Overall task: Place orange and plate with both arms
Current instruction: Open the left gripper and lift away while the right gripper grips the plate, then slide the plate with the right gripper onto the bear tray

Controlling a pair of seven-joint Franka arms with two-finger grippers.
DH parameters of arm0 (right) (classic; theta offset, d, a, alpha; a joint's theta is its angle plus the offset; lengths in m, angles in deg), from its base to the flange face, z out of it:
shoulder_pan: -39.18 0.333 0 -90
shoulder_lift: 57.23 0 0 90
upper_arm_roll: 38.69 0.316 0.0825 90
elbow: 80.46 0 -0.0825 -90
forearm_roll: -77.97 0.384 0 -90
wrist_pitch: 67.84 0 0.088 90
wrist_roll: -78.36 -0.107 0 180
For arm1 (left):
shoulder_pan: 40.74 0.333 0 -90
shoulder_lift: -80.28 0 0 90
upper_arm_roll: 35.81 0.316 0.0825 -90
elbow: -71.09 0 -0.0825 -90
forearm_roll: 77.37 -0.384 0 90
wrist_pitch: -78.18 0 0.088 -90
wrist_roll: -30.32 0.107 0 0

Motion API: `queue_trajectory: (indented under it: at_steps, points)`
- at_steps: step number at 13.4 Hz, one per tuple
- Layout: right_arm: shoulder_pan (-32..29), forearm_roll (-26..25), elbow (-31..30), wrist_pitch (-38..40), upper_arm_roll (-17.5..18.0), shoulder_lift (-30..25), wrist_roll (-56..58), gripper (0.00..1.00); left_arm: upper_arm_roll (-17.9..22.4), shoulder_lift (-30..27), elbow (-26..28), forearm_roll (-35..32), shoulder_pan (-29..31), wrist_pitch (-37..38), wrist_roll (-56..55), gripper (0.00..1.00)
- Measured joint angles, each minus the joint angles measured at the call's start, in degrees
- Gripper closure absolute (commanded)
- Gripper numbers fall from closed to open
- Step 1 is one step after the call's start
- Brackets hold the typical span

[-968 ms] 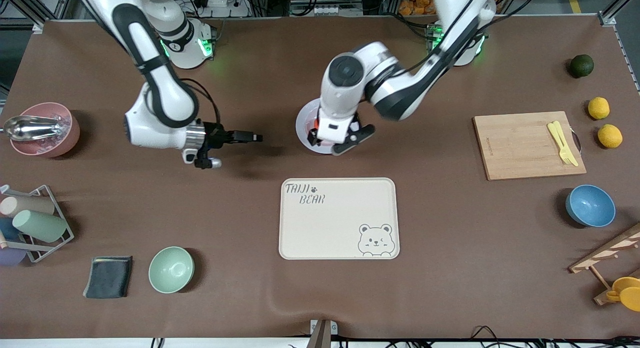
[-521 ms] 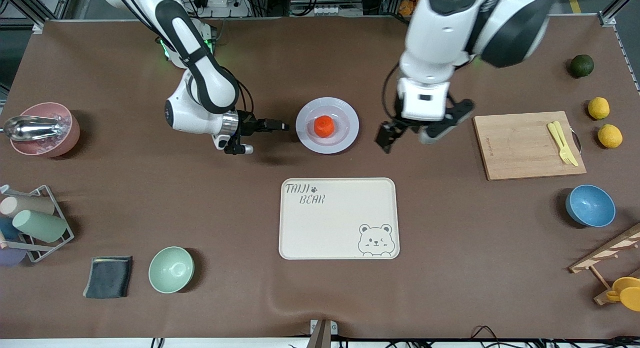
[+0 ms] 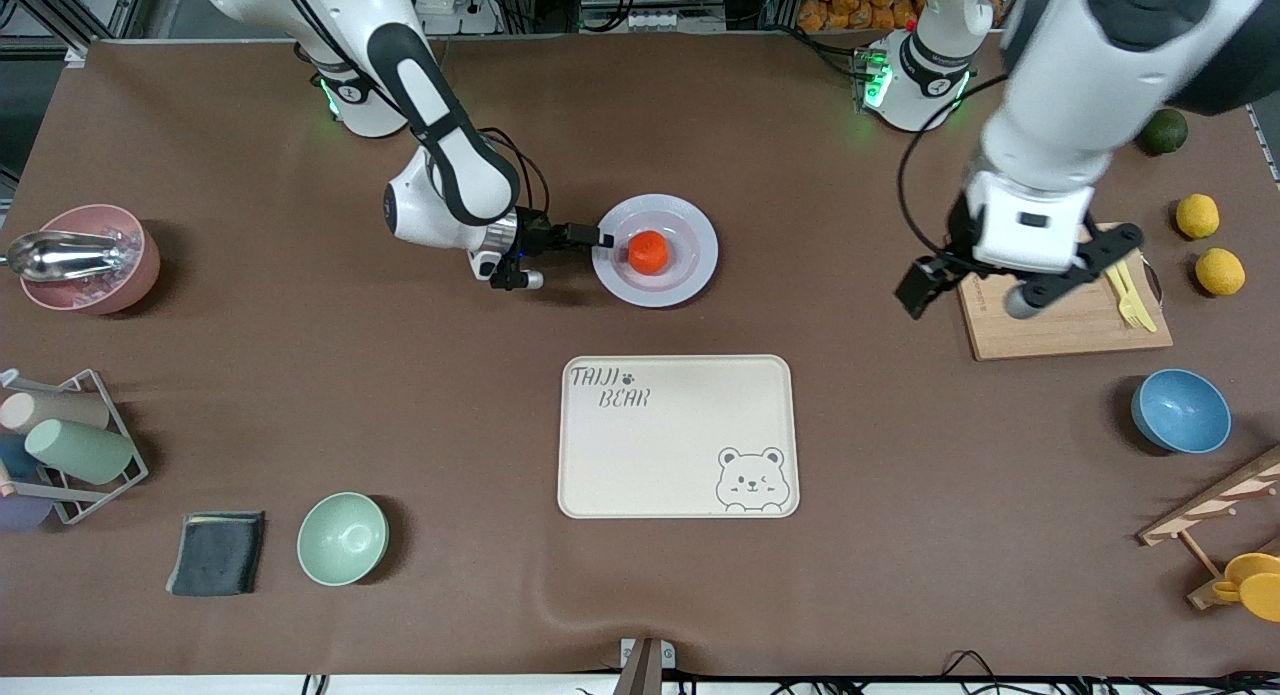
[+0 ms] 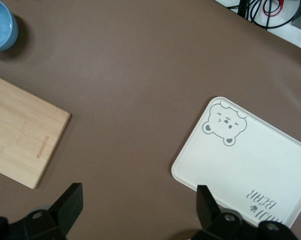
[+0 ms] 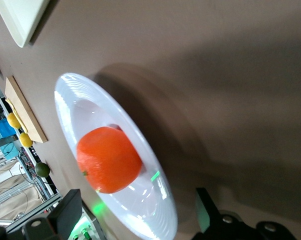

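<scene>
The orange (image 3: 649, 252) sits in the middle of the pale plate (image 3: 700, 250), which lies on the table farther from the front camera than the bear tray. My right gripper (image 3: 598, 240) is open, low at the plate's rim on the side toward the right arm's end of the table. In the right wrist view the rim of the plate (image 5: 70, 95) reaches between the right gripper's (image 5: 135, 215) open fingers, with the orange (image 5: 109, 159) just ahead. My left gripper (image 3: 968, 293) is open and empty, up in the air over the cutting board's edge; the left wrist view shows it (image 4: 139, 210) over bare table.
The bear tray (image 3: 680, 435) lies mid-table and shows in the left wrist view (image 4: 250, 160). A cutting board (image 3: 1080, 325) with yellow cutlery, a blue bowl (image 3: 1180, 410), two lemons (image 3: 1197, 215) and a dark green fruit (image 3: 1163, 131) are toward the left arm's end. A green bowl (image 3: 342, 538), pink bowl (image 3: 90, 258) and cup rack (image 3: 60, 445) are toward the right arm's end.
My left gripper has let go of the orange on the plate, risen and swung over to the cutting board. My right gripper has moved along the table up to the plate's rim.
</scene>
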State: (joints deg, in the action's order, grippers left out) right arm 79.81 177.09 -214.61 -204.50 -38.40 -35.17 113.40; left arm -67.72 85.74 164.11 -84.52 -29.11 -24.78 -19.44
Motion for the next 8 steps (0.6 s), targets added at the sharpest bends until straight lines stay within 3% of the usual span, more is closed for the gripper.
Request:
queue_trajectory:
  at_steps: [1,2,3,6,8]
  points:
    - [0.7,2.7,0.0,-0.2,0.0,0.7,2.1,0.08,0.6,-0.3,-0.2,1.2,1.7,0.5,4.1,0.00]
    - [1.2,5.4,0.1,-0.2,0.0,1.2,3.9,0.46,2.6,-0.9,-0.4,2.5,2.0,1.2,8.4,0.00]
    - [1.9,8.0,0.2,-0.5,0.0,1.5,5.4,0.71,5.7,-1.8,-0.6,4.1,1.5,2.2,12.9,0.00]
    - [4.7,13.6,1.5,-4.7,0.0,2.0,7.1,0.95,17.0,-4.8,-0.7,7.0,-2.6,5.9,26.1,0.00]
    - [6.3,14.4,2.7,-6.0,0.0,2.8,7.1,1.00,20.7,-6.2,-0.7,7.1,-4.0,7.5,33.1,0.00]
